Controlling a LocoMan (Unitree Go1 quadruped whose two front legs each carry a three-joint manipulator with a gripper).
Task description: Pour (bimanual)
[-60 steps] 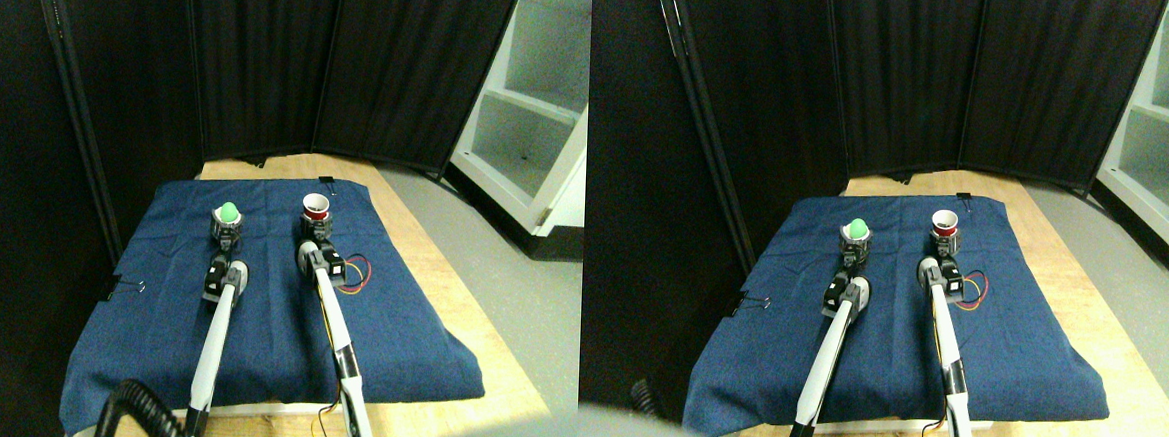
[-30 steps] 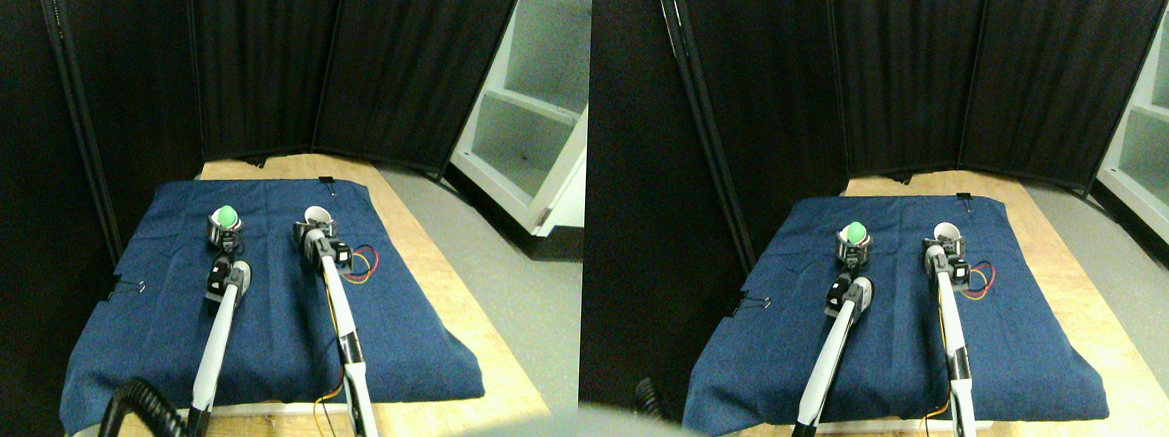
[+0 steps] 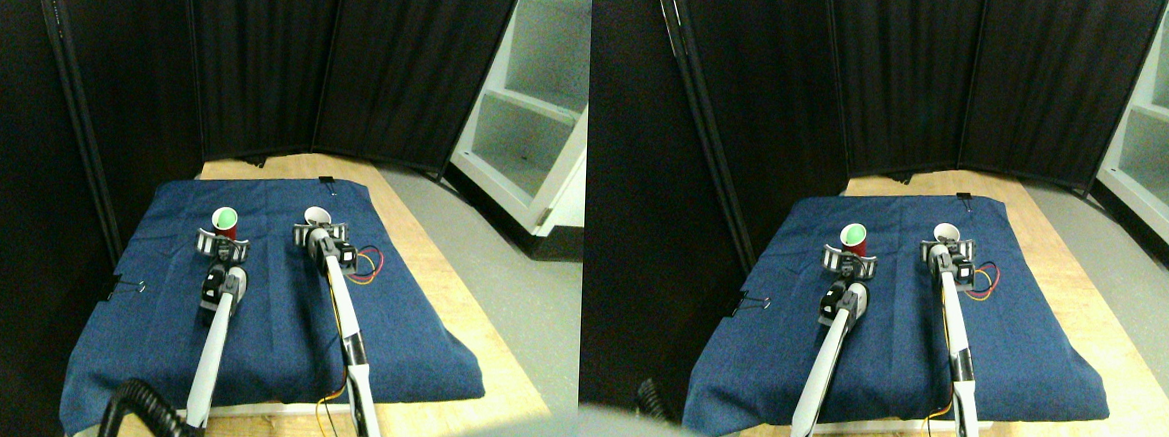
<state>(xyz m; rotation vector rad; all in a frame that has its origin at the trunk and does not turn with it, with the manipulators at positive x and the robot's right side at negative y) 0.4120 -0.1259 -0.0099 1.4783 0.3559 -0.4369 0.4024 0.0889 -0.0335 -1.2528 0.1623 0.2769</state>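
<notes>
On blue cloth [image 3: 271, 308] over the wooden desk [image 3: 461, 304], red cup [image 3: 225, 222] with green inside stands upright at far left; left tool [image 3: 220, 245] jaws spread wide just in front of it, apart from it. White-rimmed cup [image 3: 316, 215] sits at right tool [image 3: 314, 233]; cannot tell its jaws. Coloured wires [image 3: 368, 267] beside right arm.

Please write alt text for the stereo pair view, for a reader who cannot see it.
Two pale robot arms reach over a blue cloth toward two cups: the left claw stands open just before a red cup holding something green, and the right claw is at a white-rimmed cup. Black curtains hang behind.
</notes>
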